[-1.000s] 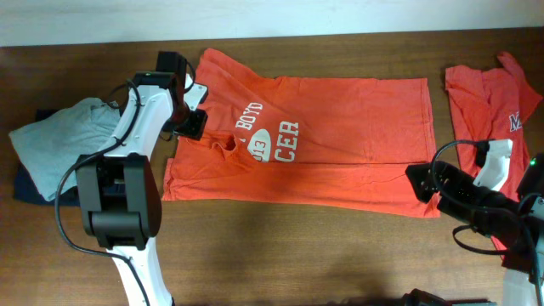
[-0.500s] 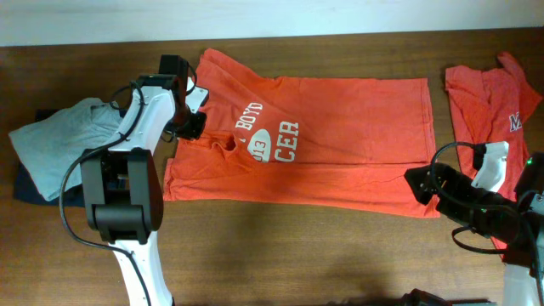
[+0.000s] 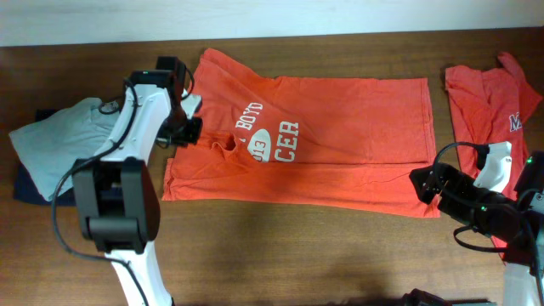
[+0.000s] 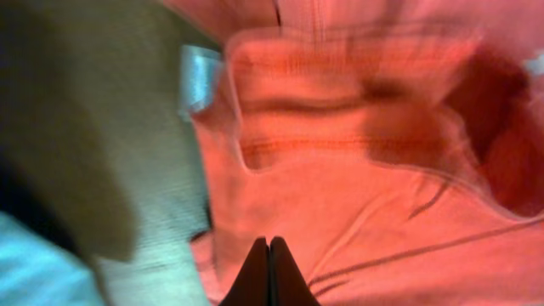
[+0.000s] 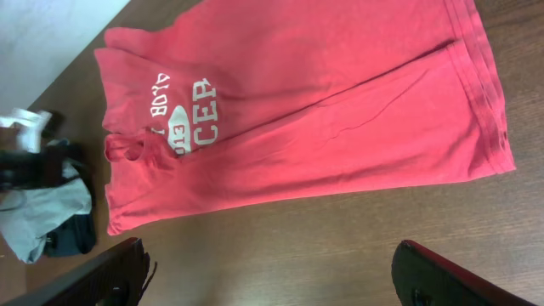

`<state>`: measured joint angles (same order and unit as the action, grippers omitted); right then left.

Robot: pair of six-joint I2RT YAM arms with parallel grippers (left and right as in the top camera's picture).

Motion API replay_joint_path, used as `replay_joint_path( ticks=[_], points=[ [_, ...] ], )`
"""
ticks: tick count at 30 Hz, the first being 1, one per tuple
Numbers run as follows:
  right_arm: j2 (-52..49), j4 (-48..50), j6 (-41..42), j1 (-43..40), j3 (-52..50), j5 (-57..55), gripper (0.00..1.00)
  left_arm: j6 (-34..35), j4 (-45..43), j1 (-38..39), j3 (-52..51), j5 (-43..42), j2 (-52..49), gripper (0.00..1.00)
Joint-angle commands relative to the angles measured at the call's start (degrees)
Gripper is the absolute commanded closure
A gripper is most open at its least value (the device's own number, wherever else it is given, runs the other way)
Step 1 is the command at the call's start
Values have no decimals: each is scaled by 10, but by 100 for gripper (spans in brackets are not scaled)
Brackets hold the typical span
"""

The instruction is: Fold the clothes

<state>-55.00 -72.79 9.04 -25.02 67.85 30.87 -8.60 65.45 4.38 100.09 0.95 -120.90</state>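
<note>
An orange-red T-shirt (image 3: 340,144) with white lettering lies spread across the table, its lower part folded up. It also fills the top of the right wrist view (image 5: 323,110). My left gripper (image 3: 189,129) is at the shirt's left edge by the sleeve. In the left wrist view it is shut (image 4: 269,245), tips pressed together above the orange cloth (image 4: 357,178). My right gripper (image 3: 422,183) hovers open by the shirt's lower right corner, with only bare wood between its fingers (image 5: 280,280). A second orange-red shirt (image 3: 484,93) lies crumpled at the far right.
A light grey garment (image 3: 59,140) lies bunched at the left on a dark blue item (image 3: 25,189), close behind my left arm. The wooden table (image 3: 280,246) runs to a white wall along the back edge.
My left gripper has closed above the shirt's left edge and shifted slightly toward the front. The right gripper stays open and has barely moved.
</note>
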Motion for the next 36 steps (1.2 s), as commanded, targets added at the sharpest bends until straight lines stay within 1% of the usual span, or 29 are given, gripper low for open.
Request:
replay_joint_path(
  ticks=[1,2,3,4,5,9,10,16,21,23,25,26,27,29,31,36],
  points=[
    [-6,2,0,3,4,-14,4,17,-20,-1,13,0,34,100],
    [-8,2,0,3,4,-16,4,17,-20,0,12,0,34,98],
    [-11,2,0,3,3,-16,4,16,-26,0,12,0,34,89],
    [-12,2,0,4,3,-16,4,14,-33,0,11,1,34,83],
    [-18,2,0,3,3,-16,4,12,-52,0,11,6,34,64],
    [-36,1,0,3,3,-16,3,12,-88,0,11,4,31,47],
    [-39,0,0,3,3,-16,3,12,-92,0,11,4,28,45],
    [-49,-5,0,3,2,-16,4,12,-104,-1,11,4,-18,44],
    [-49,-14,-9,3,2,-16,3,7,-103,0,11,4,-48,46],
    [-49,-14,-9,3,2,-16,4,-9,-103,0,11,4,-52,51],
    [-49,-17,-9,3,2,-16,4,-10,-103,0,11,4,-52,57],
    [-49,-18,-9,3,2,-16,4,-10,-104,0,11,6,-52,63],
    [-49,-18,-9,3,2,-16,4,-10,-106,0,11,6,-52,65],
    [-49,-17,-9,3,2,-16,4,-17,-109,0,11,6,-53,66],
    [-49,-18,-9,3,2,-16,4,-30,-115,-1,11,10,-55,64],
    [-49,-18,-9,3,2,-16,4,-31,-121,-2,11,19,-62,64]
  ],
)
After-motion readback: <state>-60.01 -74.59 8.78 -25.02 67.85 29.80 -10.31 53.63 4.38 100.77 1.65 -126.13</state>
